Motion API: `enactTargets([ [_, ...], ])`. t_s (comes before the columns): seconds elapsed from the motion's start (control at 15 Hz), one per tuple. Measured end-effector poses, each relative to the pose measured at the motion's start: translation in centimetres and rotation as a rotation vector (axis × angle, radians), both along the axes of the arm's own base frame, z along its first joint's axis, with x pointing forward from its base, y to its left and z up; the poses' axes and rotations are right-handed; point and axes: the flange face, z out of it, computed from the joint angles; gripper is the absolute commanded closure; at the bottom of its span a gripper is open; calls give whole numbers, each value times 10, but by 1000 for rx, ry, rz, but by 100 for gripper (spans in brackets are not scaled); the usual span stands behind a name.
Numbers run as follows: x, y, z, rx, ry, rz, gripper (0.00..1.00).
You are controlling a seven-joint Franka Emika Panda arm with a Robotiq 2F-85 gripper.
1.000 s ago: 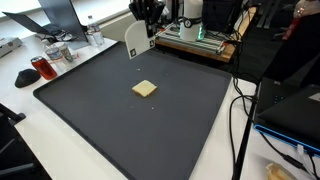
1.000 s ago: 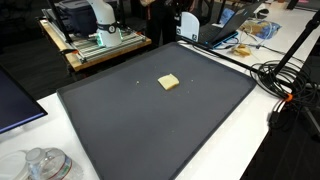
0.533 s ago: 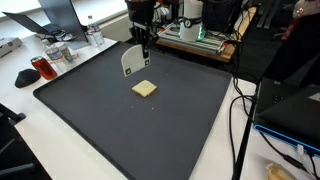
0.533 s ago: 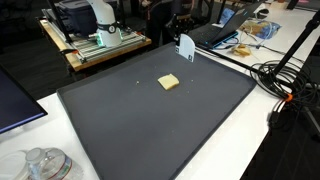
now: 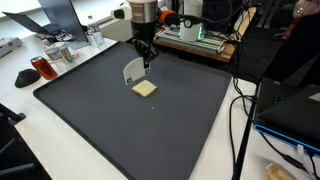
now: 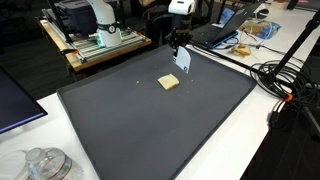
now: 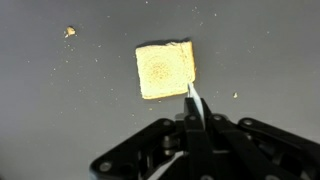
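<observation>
While the gripper [image 5: 146, 57] hangs over the far half of the black mat [image 5: 95, 125], its jaws are pinched tight on the top edge of a flat white blade [image 5: 133, 71], which hangs down below the fingers. In an exterior view, a red cup [image 5: 40, 67] stands on the white table right beside the mat's left edge. Next come the blade, then the square of toast [image 5: 144, 89] lying flat just in front of it, and a tangle of black cables [image 5: 240, 110] beyond the right edge. In the wrist view a crumb [image 7: 69, 32] lies at upper left and the toast [image 7: 165, 70] in the middle. The blade [image 7: 192, 100], seen edge-on, reaches the toast's lower right side; whether they touch cannot be told.
</observation>
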Motion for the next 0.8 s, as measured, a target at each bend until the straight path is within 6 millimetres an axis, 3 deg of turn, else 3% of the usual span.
enactTargets([
  [0.8,17,-3,-3,-108,-109,-60,99],
])
